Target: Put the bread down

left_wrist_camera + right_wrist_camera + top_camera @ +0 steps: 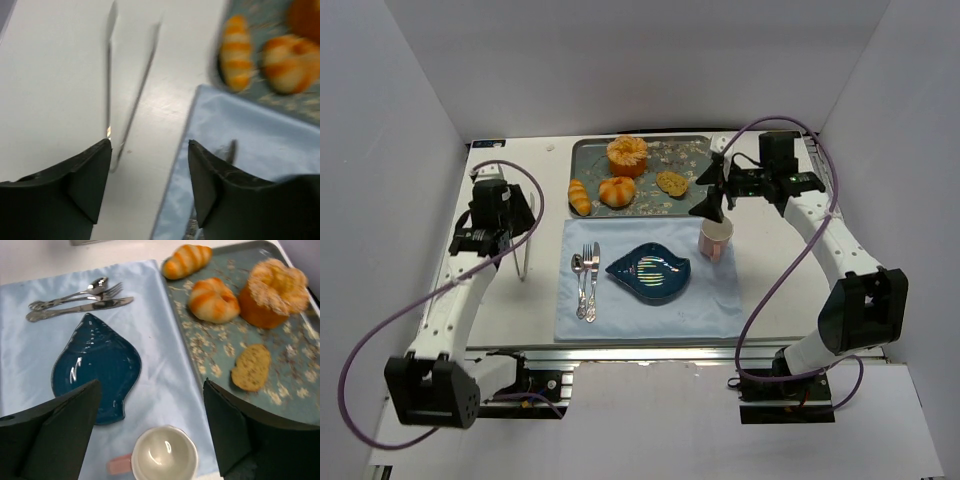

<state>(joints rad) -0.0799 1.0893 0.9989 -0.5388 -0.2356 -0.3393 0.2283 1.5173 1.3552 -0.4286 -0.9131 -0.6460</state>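
Several breads lie on the grey patterned tray (690, 150) at the back: a striped roll (580, 197) (236, 52) (186, 261), a round striped bun (617, 191) (213, 300), a tall orange cake-like loaf (627, 155) (272, 290) and a flat slice (671, 182) (251, 367). A blue shell-shaped plate (650, 273) (95, 367) rests on the pale blue placemat (720, 300). My left gripper (523, 218) (149, 145) hangs open and holds nothing, above the table beside metal tongs (525, 245) (125, 100). My right gripper (712, 200) (151, 383) is open and holds nothing, above a white cup (716, 238) (164, 454).
A fork, spoon and knife (586, 280) (75, 302) lie on the mat left of the plate. White walls close in the table on three sides. The cup has a pink handle and stands at the mat's right back corner.
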